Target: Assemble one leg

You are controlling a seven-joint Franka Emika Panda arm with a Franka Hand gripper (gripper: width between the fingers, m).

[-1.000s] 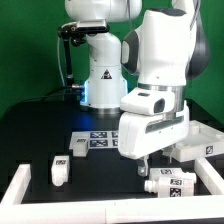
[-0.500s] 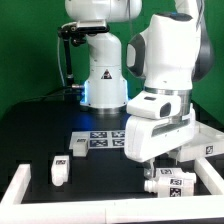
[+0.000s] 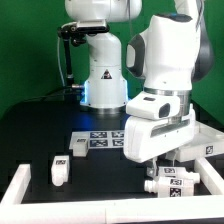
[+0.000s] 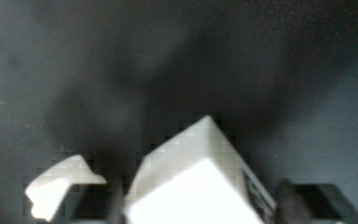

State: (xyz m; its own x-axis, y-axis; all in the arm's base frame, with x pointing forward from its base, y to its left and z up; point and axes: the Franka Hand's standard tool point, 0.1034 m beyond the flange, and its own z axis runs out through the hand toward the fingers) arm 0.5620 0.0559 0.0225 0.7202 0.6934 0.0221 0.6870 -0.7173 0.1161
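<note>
A white table leg (image 3: 172,183) lies on the black table at the front, toward the exterior view's right. My gripper (image 3: 151,166) is down over the end of it that points to that view's left. In the wrist view the white leg (image 4: 197,175) lies between my two dark fingers (image 4: 101,200), which are closing toward its sides. The gripper is closing on the leg, which still rests on the table.
A second white leg (image 3: 60,170) lies at the front left and a small white part (image 3: 77,143) lies behind it. The marker board (image 3: 100,138) lies mid-table. A large white panel (image 3: 205,145) sits at the right. A white rim (image 3: 18,186) borders the front left.
One second ago the arm moved slightly toward the exterior view's right and down over the leg. It has held still over the last half second.
</note>
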